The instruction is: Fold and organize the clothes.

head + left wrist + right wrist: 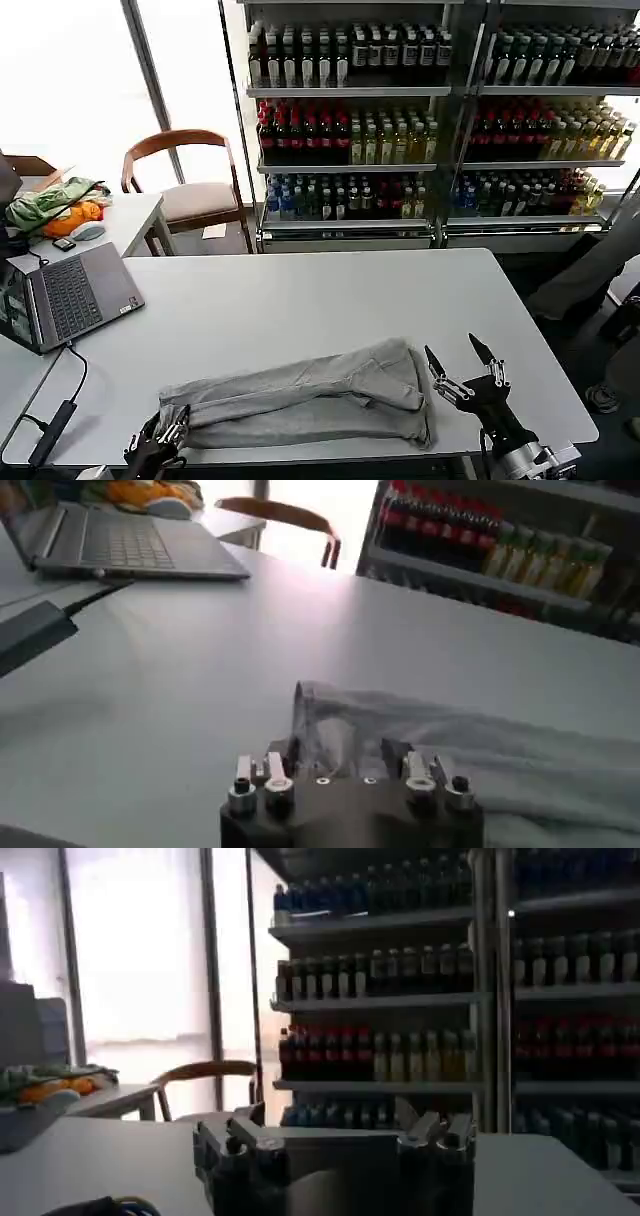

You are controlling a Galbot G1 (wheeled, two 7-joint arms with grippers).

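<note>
Near the tabletop's point(300, 300) front edge, the folded shirt point(300, 400) lies lengthwise left-right; left end effector point(160, 440) pinches its end, right end effector point(462, 368) spread, clear beside it.

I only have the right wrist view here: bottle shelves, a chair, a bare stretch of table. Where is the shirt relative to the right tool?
Observer: The grey shirt lies folded into a long strip along the table's near edge. The right tool is just beyond its right end, not touching it.
Operator: Is that tool open?
Observer: Yes, its two fingers are spread wide, holding nothing.
Operator: And the other arm?
Observer: The left tool is at the shirt's left end, right against the fabric edge.
Operator: Anything else on the table?
Observer: An open laptop sits at the far left, its cable running toward the near edge.
</note>
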